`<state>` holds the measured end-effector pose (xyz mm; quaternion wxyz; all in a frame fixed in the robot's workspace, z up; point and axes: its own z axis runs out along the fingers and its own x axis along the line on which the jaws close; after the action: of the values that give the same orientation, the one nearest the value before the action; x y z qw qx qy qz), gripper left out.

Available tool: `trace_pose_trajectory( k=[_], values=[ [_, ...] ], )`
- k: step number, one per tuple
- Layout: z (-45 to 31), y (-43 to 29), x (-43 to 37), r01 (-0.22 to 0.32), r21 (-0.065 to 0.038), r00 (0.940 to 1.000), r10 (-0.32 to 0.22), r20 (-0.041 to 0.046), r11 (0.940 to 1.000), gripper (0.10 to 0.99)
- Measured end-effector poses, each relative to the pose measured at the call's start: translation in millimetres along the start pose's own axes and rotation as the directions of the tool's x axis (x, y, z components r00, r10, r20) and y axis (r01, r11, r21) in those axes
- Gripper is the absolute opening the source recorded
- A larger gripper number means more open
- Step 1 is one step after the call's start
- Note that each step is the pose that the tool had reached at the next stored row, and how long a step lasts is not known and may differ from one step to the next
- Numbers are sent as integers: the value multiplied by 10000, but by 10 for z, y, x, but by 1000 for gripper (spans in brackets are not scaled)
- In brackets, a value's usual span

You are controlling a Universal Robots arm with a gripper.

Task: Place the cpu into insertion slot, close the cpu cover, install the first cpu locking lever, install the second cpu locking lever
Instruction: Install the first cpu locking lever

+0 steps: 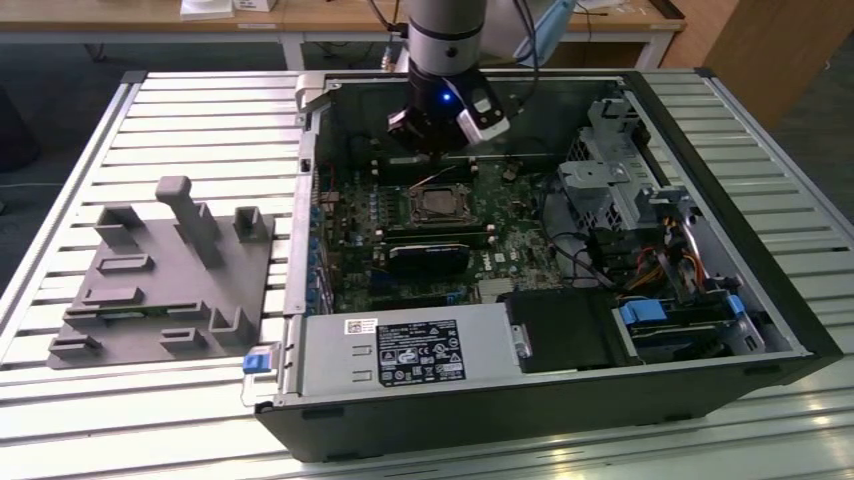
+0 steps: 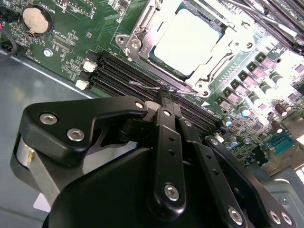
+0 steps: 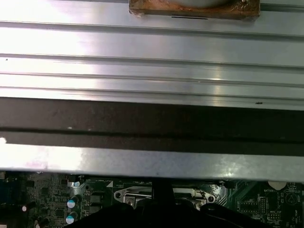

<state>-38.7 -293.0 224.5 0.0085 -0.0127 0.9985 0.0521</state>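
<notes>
The cpu (image 2: 187,40) lies flat in the insertion slot (image 1: 438,205) on the green motherboard, its silvery top glaring. The cpu cover (image 2: 142,29) is folded down around it as a metal frame. A thin wire locking lever (image 2: 147,87) runs along the socket's edge beside the memory slots. My gripper (image 2: 166,95) hangs over that edge with its black fingers shut together, the tips right at the lever wire. I cannot tell whether they touch it. In the exterior view the gripper (image 1: 427,160) sits just behind the socket inside the open case.
Black memory slots (image 2: 118,71) and a coin battery (image 2: 37,18) lie near the socket. A black card (image 1: 427,255), a power supply (image 1: 400,352) and a drive cage (image 1: 607,190) crowd the case. A grey fixture (image 1: 167,270) stands on the slatted table at the exterior view's left.
</notes>
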Motion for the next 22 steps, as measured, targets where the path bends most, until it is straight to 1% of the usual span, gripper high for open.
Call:
trace_pose_trajectory(
  k=[6, 9, 14, 22],
  values=[
    [19, 26, -52, 38, -1, 10000, -38, -5, 10000, 106],
    [23, 27, -65, 37, -2, 10000, -37, -4, 10000, 106],
    [40, 25, -110, 37, -1, 10000, -37, -4, 10000, 106],
    [126, 14, -167, 32, -1, 10000, -32, -4, 10000, 106]
  ],
)
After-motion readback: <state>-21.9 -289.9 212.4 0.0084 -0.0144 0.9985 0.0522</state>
